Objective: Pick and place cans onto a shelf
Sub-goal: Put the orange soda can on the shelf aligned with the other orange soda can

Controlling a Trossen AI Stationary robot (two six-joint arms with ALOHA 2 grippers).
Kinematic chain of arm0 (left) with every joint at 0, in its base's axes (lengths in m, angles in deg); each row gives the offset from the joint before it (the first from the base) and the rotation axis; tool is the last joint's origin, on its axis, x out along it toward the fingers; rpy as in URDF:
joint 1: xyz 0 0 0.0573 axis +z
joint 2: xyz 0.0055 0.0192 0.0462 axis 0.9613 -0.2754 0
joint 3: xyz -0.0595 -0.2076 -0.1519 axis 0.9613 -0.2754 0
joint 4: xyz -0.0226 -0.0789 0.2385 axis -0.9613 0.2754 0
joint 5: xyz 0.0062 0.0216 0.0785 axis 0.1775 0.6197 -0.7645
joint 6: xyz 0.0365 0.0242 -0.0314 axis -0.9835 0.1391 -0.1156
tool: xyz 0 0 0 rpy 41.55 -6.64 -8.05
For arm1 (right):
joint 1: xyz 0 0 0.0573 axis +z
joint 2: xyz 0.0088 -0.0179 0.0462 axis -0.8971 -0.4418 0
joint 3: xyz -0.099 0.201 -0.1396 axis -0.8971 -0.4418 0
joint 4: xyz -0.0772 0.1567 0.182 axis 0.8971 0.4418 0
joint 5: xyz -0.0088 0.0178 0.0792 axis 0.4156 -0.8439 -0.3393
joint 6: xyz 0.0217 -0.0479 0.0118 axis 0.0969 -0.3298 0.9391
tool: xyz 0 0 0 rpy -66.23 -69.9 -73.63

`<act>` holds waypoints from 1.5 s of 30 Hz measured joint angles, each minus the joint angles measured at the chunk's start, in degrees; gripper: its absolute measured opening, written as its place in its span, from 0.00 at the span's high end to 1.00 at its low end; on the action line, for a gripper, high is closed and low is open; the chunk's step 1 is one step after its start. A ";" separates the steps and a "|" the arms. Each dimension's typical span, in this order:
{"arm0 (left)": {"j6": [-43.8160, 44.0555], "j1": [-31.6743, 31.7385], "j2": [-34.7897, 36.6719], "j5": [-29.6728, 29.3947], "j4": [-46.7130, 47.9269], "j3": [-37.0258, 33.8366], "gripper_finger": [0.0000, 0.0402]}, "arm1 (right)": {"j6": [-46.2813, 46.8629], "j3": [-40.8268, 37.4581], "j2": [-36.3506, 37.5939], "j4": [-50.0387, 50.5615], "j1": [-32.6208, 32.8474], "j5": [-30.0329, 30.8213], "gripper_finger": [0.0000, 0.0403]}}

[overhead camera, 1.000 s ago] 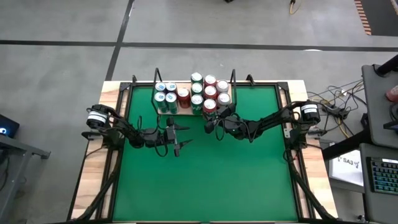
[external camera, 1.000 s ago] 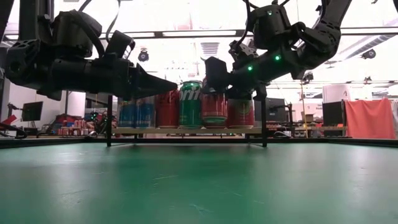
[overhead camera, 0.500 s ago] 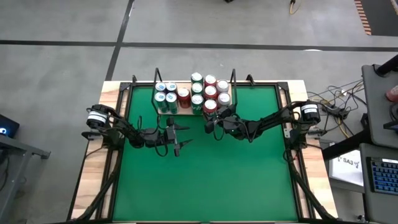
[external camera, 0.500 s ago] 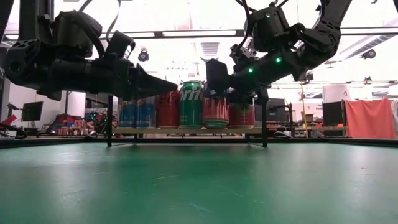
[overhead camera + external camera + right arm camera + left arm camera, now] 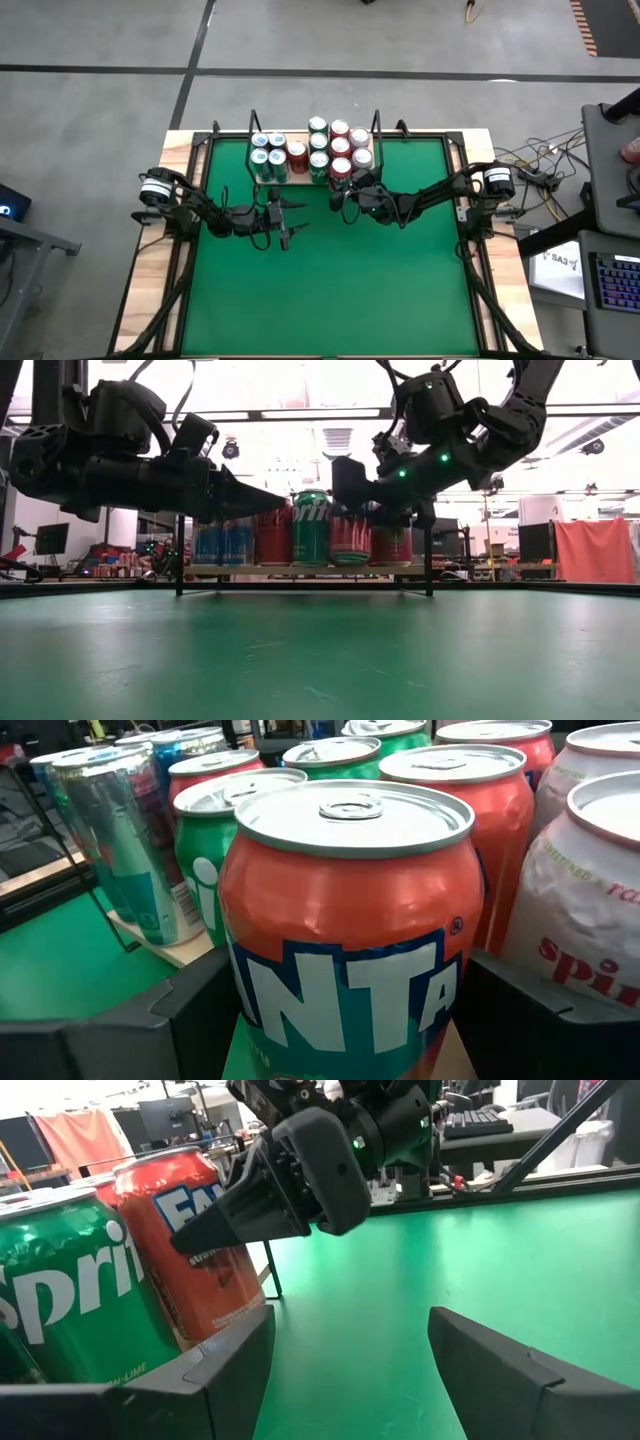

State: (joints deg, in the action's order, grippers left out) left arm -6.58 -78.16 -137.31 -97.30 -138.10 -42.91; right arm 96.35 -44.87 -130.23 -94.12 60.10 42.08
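The red Fanta can (image 5: 352,925) is bracketed by the right end effector (image 5: 345,200) at the shelf (image 5: 300,571) front, fingers wide beside it; they should be withdrawn straight back, neighbouring cans left undisturbed. The left end effector (image 5: 290,220) is held wide, empty, above the tabletop (image 5: 330,290)

Upright red, green, blue and silver cans (image 5: 318,152) clustered on light-wood shelf (image 5: 300,180).

Green-surfaced, wood-edged tabletop (image 5: 330,290) carries a flat light-wood shelf (image 5: 298,180) with thin black wire uprights, set at its far edge. On the shelf stand small cylindrical silver-topped cans (image 5: 339,147) with red, green, blue or silver-white bodies, upright, in close rows, some touching. Nothing else lies on the green surface.
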 joint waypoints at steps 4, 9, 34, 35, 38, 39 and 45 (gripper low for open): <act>0.00 0.14 0.00 0.00 0.02 0.00 0.38 | -0.91 0.78 0.00 0.00 0.00 0.58 0.28; -0.02 0.31 0.00 0.02 1.03 0.00 0.38 | -1.55 1.16 0.00 1.29 0.02 2.19 0.28; 0.02 0.31 0.04 0.13 1.99 0.00 0.38 | -0.86 6.60 -6.78 3.95 0.03 5.29 0.19; 0.02 0.31 0.04 0.13 2.00 0.00 0.38 | -0.87 6.90 -6.72 4.64 0.02 5.48 0.19; 0.02 0.31 0.04 0.13 2.03 0.00 0.38 | -0.91 7.52 -6.20 7.30 0.04 6.15 0.19; 0.02 0.31 0.04 0.15 2.05 0.00 0.38 | -1.01 7.75 -6.06 8.27 0.04 6.41 0.19; 0.17 0.31 0.04 0.15 2.50 0.00 0.38 | -1.24 8.88 -6.08 11.60 0.03 6.67 0.17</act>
State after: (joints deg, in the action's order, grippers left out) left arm -6.40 -77.85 -137.26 -97.15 -135.60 -42.91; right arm 95.11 -35.99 -136.31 -82.52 60.13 48.75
